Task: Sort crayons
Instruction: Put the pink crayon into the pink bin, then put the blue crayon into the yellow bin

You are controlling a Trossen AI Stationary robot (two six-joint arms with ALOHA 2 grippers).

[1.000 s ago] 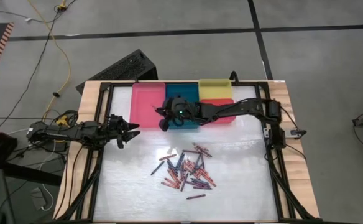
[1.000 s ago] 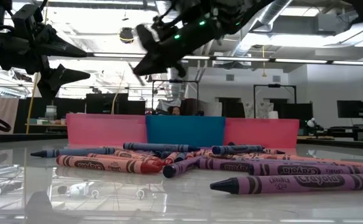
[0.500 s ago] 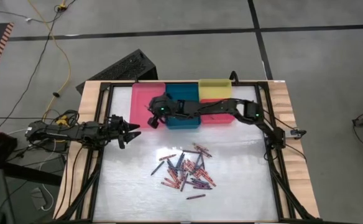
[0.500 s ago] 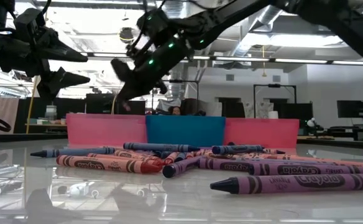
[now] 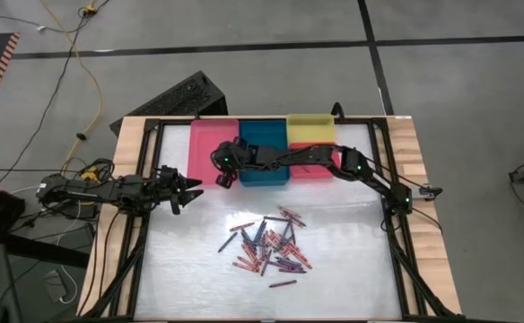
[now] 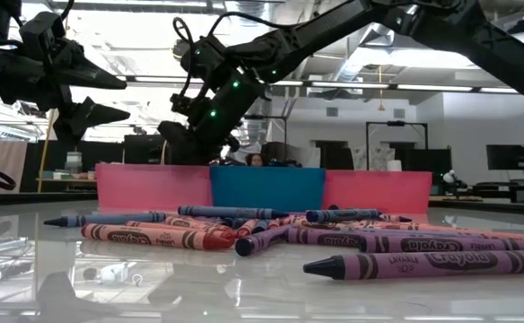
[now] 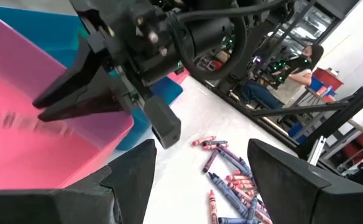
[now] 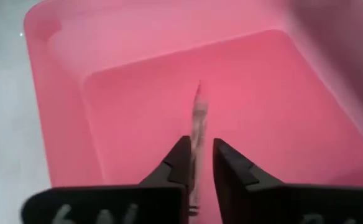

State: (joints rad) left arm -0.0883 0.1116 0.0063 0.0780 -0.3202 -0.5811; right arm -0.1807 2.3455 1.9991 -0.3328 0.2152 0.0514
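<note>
Crayon (image 8: 197,118) being let go by the right hand (image 8: 197,163) directly over the pink tray (image 8: 63,93): light, stiff, waxy-slick, best gripped mid-shaft. Left hand (image 5: 188,191) waits released beside it.

right arm reaches across teal tray (image 5: 264,170), right pincer (image 5: 220,170) over pink tray (image 5: 205,144) | left pincer (image 5: 188,188) at left side of surface (image 5: 334,269), just beside pink tray, fingers apart | crayons (image 5: 268,244) heaped mid-surface | yellow tray (image 5: 310,128), red tray (image 5: 316,172) right of teal
</note>
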